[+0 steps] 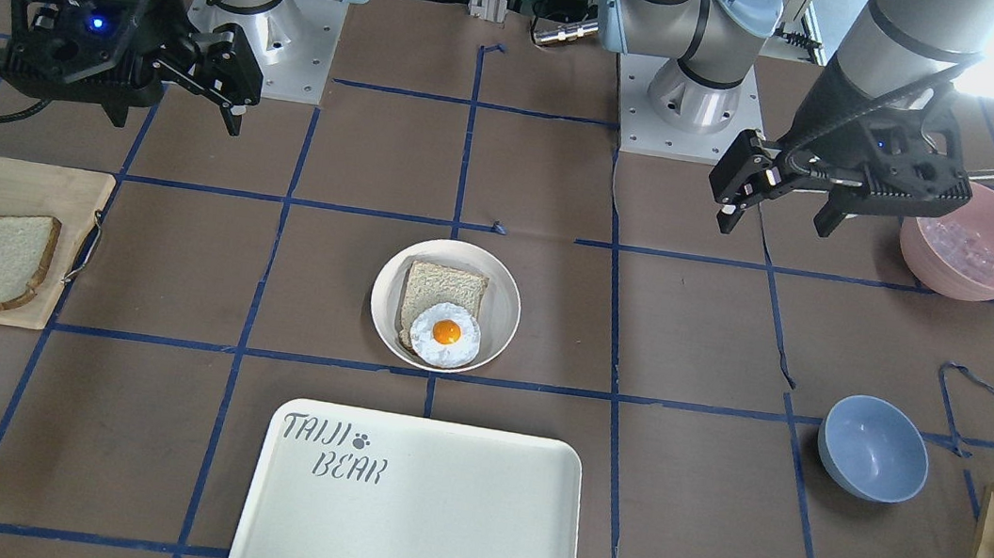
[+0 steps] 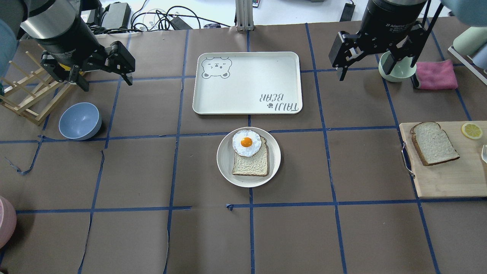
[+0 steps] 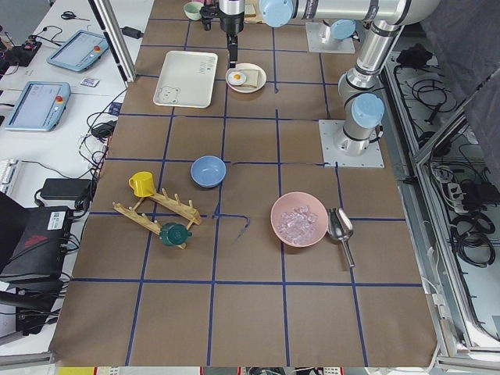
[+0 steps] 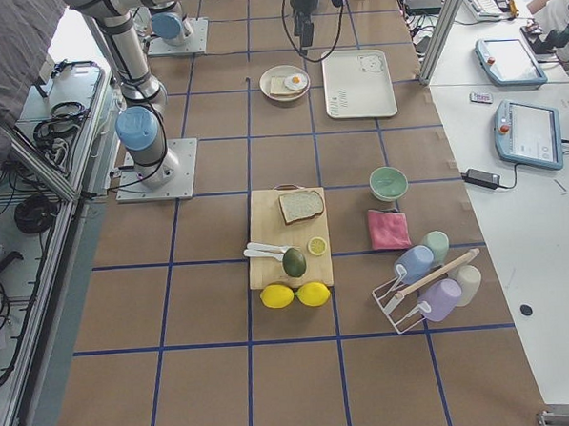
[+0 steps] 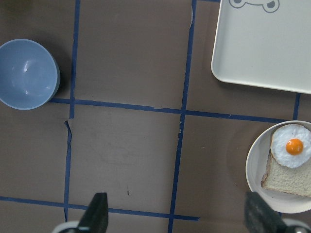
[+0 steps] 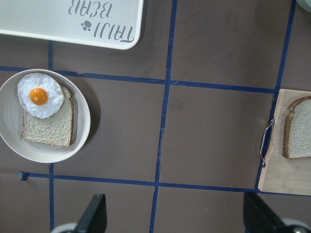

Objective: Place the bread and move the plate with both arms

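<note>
The bread (image 2: 433, 142), a dark-crusted slice with one rounded end, lies on a wooden cutting board (image 2: 445, 179) at the right; it also shows in the front view (image 1: 4, 259) and the right wrist view (image 6: 299, 127). The round cream plate (image 2: 224, 160) sits mid-table and holds a squarer pale slice topped with a fried egg (image 2: 246, 142). My left gripper (image 2: 106, 83) hangs open and empty high above the table's far left, near the blue bowl. My right gripper (image 2: 363, 72) hangs open and empty at the far right, above and beyond the board. Both are well apart from bread and plate.
A rectangular bear-printed tray (image 2: 247, 83) lies just beyond the plate. A blue bowl (image 2: 80, 121) and a wooden rack (image 2: 26, 99) stand at the left. A mint bowl (image 2: 395, 72), a pink cloth (image 2: 435, 74) and a lemon slice (image 2: 471, 130) are at the right.
</note>
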